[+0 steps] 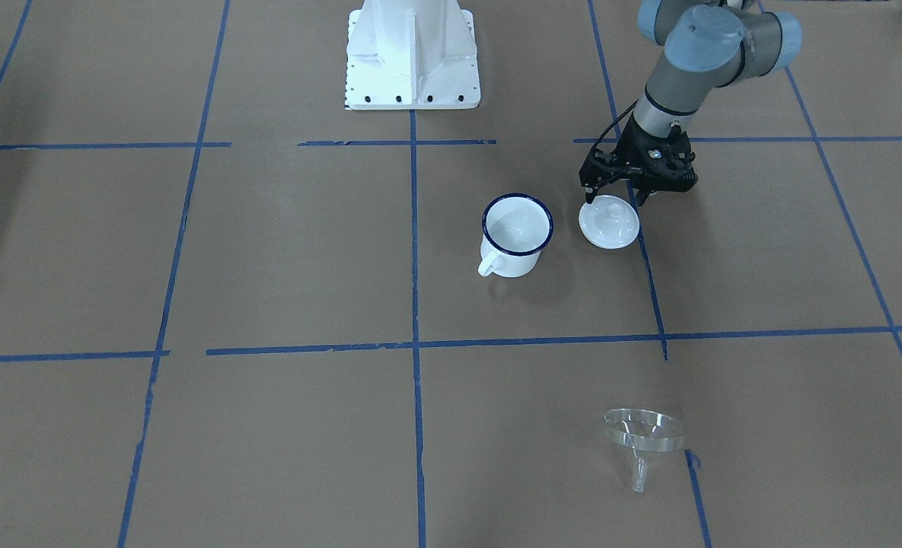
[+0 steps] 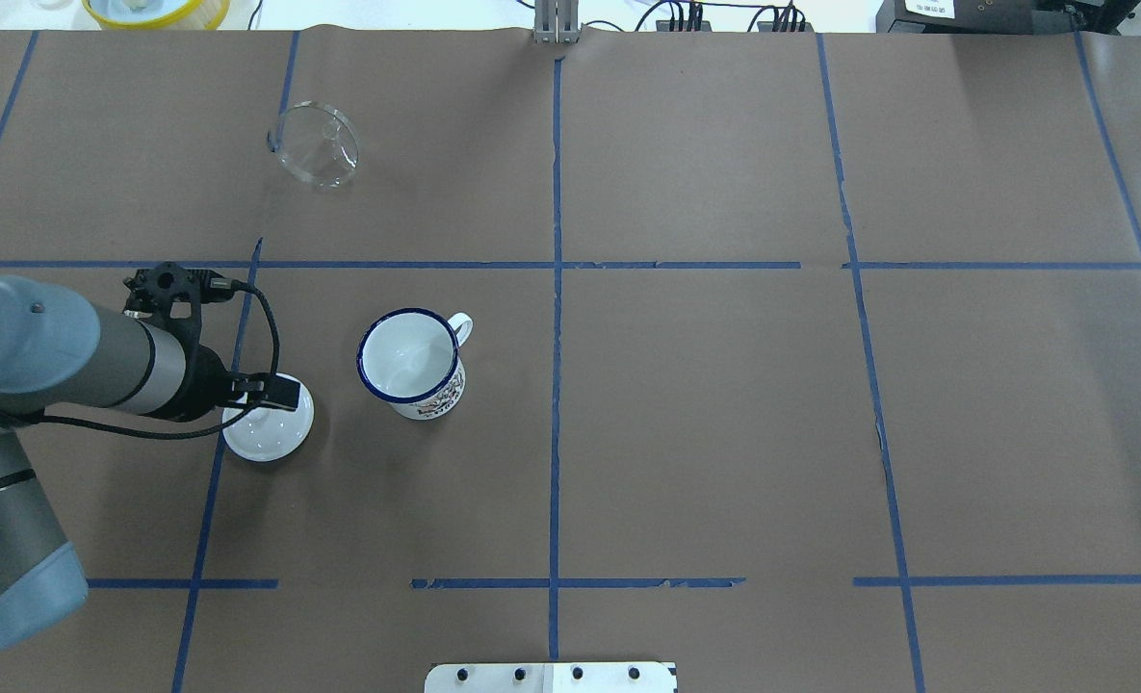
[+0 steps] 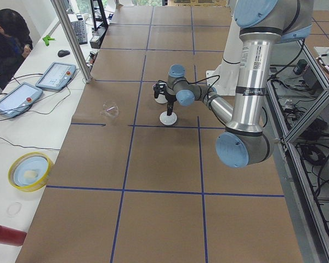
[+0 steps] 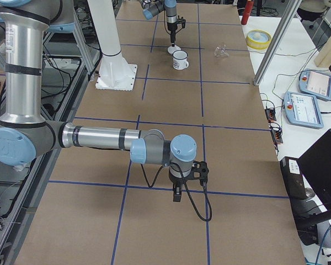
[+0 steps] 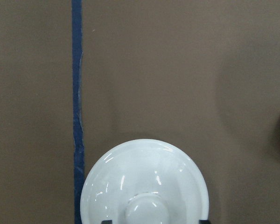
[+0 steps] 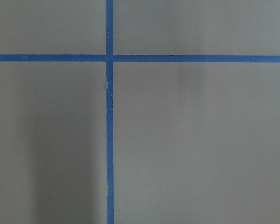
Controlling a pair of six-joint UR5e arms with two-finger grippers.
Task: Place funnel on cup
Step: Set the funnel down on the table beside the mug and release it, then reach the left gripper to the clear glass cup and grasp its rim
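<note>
The clear funnel [image 1: 643, 434] lies on its side on the brown paper, far from the robot, and shows at the upper left of the overhead view [image 2: 317, 144]. The white cup [image 1: 517, 232] with a dark blue rim stands upright and empty near the table's middle [image 2: 411, 361]. My left gripper [image 1: 614, 199] is open, low over a white knobbed lid [image 1: 609, 222] just beside the cup, its fingers on either side of the lid. My right gripper [image 4: 177, 196] shows only in the exterior right view, over bare paper far from everything. It is open.
The lid [image 5: 144, 186] lies flat beside a blue tape line [image 5: 77, 112]. The robot's white base [image 1: 412, 57] stands at the near edge. A yellow bowl [image 2: 156, 10], tablets and an operator [image 3: 8, 38] are beyond the far edge.
</note>
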